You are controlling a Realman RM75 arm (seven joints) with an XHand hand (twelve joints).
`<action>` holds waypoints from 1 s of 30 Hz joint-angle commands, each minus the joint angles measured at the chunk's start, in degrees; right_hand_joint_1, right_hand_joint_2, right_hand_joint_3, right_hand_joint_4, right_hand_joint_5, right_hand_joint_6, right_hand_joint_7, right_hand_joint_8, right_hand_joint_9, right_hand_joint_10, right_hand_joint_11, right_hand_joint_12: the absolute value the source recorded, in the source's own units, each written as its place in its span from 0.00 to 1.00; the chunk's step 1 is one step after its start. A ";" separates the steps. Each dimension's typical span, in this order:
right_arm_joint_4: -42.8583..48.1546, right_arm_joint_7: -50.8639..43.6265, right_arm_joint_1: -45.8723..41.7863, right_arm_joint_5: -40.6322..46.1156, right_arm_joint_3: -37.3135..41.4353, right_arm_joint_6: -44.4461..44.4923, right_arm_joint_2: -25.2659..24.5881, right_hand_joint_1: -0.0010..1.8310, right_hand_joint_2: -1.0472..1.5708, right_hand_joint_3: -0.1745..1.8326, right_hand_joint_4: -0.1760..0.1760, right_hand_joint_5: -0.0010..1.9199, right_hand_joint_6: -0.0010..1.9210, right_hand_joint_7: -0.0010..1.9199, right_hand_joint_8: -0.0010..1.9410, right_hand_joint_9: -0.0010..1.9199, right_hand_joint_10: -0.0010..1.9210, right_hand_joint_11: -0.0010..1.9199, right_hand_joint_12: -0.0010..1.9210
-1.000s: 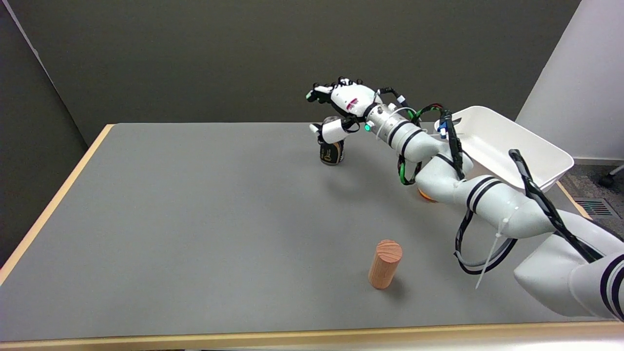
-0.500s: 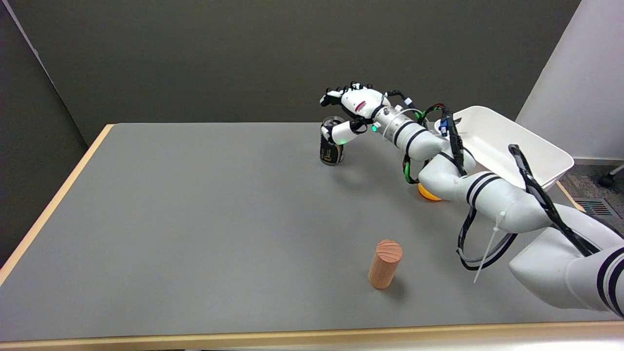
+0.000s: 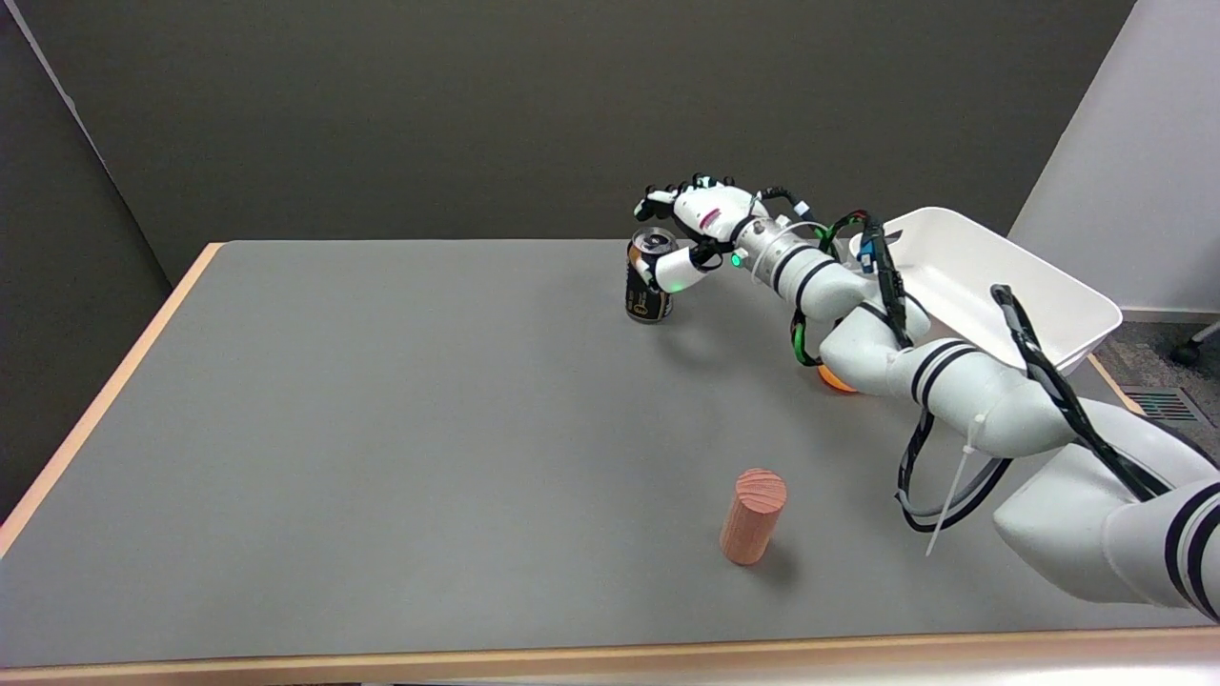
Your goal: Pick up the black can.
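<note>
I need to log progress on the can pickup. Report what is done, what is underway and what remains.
Done: the right hand has reached the black can at the far side of the table. Underway: the thumb lies against the can's near side and the fingers arch above its top, but a closed grip cannot be confirmed. Left: close on the can and lift it; it stands upright on the table.

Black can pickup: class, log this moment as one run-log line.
phase: closing in | right hand: fingers spread around black can, thumb on near side, grip unconfirmed | can: upright on table | nearby: wooden cylinder
</note>
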 commanded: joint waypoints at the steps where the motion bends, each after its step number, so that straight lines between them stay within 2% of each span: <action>1: -0.93 -0.04 -0.61 -0.05 -0.65 -0.28 -0.49 0.24 0.65 0.59 0.72 0.14 0.30 0.18 0.22 0.14 0.36 0.03 0.53; 14: -0.61 -0.04 -1.07 -0.05 -0.65 0.12 -0.49 0.29 0.66 0.58 0.71 0.15 0.31 0.21 0.25 0.17 0.39 0.05 0.57; 16: -0.52 -0.04 -1.08 -0.24 -0.65 0.12 -0.49 0.36 0.69 0.54 0.70 0.18 0.38 0.24 0.27 0.19 0.42 0.05 0.59; 18: -0.40 -0.04 -1.15 -0.45 -0.65 0.12 -0.49 0.37 0.69 0.56 0.72 0.21 0.44 0.27 0.30 0.21 0.44 0.06 0.59; 20: 0.12 -0.04 -1.33 -0.45 -0.65 0.12 -0.41 0.40 0.71 0.55 0.78 0.22 0.52 0.32 0.40 0.24 0.47 0.07 0.60; 21: 0.22 -0.04 -1.40 -0.45 -0.65 0.12 -0.40 0.41 0.75 0.47 0.84 0.24 0.62 0.34 0.44 0.25 0.49 0.08 0.61; 22: 0.37 -0.04 -1.48 -0.45 -0.65 0.12 -0.33 0.42 0.81 0.34 0.92 0.27 0.74 0.35 0.47 0.25 0.51 0.08 0.62; 23: 0.53 -0.04 -1.57 -0.45 -0.65 0.12 -0.31 0.45 0.86 0.22 0.92 0.29 0.85 0.36 0.51 0.26 0.53 0.08 0.64; 25: 0.76 -0.04 -1.81 -0.45 -0.48 0.13 -0.17 0.61 0.86 0.19 0.34 0.27 0.87 0.41 0.68 0.28 0.56 0.08 0.64; 26: 0.86 -0.07 -1.90 -0.45 -0.40 0.22 -0.15 0.62 0.86 0.19 0.31 0.28 0.87 0.41 0.68 0.29 0.56 0.09 0.64; 30: 1.79 -0.44 -2.21 -0.45 0.59 1.02 0.11 0.63 0.84 0.20 0.32 0.30 0.86 0.42 0.66 0.30 0.57 0.10 0.64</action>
